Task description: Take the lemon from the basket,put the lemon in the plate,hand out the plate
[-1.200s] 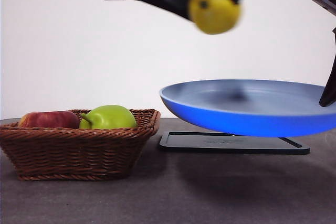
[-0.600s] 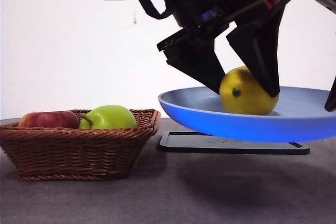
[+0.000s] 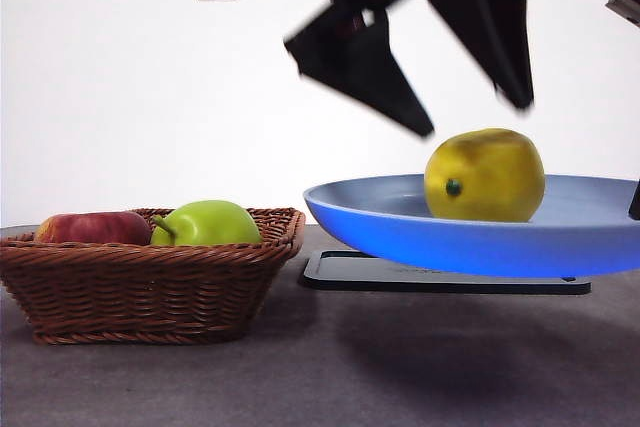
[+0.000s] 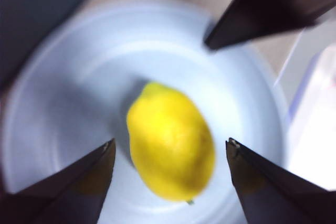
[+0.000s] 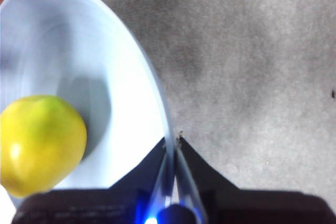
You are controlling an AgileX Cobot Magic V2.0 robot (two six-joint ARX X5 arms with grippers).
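Front view: left end effector [image 3: 470, 117] blurred, wide open, lemon [image 3: 485, 175] on plate [image 3: 400, 222], right end effector [image 5: 172, 141] clamping rim.

The lemon [image 3: 485, 176] is a bright yellow oval with a dark dot at one end. It lies on its side inside the plate [image 3: 400, 222], directly below the spread jaws of the left pincer [image 3: 475, 117], clear of both.

The plate is wide, shallow, matte blue-grey. It is held level above the table, its rim clamped edge-on in the right pincer [image 5: 171, 142].

The basket [image 3: 150, 282], brown woven wicker, stands on the table well apart from both pincers.
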